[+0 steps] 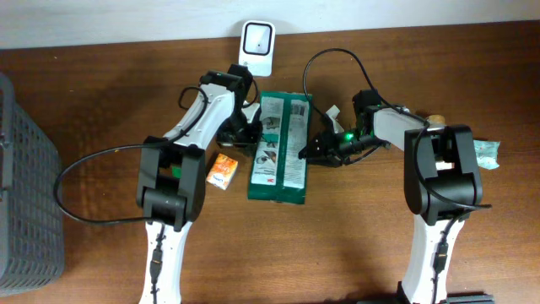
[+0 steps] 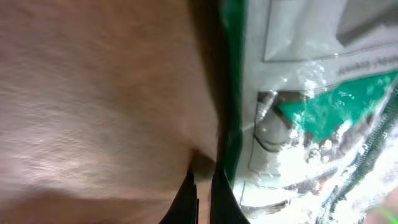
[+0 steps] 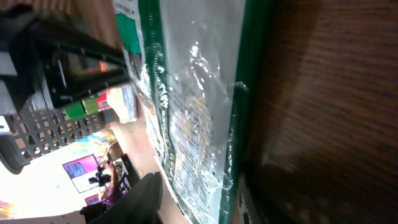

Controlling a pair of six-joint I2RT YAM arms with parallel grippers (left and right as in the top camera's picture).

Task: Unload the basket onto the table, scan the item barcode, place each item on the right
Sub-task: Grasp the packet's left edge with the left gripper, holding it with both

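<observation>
The item, a green and white foil package [image 1: 281, 148], lies flat on the wooden table below the white scanner [image 1: 256, 40]. I can make out its barcode in the overhead view. My left gripper [image 1: 239, 133] is at the package's left edge. In the left wrist view its fingers [image 2: 186, 196] are shut with nothing between them, right beside the green border of the package [image 2: 311, 112]. My right gripper [image 1: 309, 152] is at the right edge. Its jaws are open around the rim of the package [image 3: 193, 93], and the left finger [image 3: 134, 199] stands apart from the foil.
A small orange box [image 1: 223, 171] lies left of the package, near the left arm. A grey plastic basket [image 1: 25, 186] fills the table's left edge. A teal packet [image 1: 487, 154] sits at the far right. Cables trail from both arms.
</observation>
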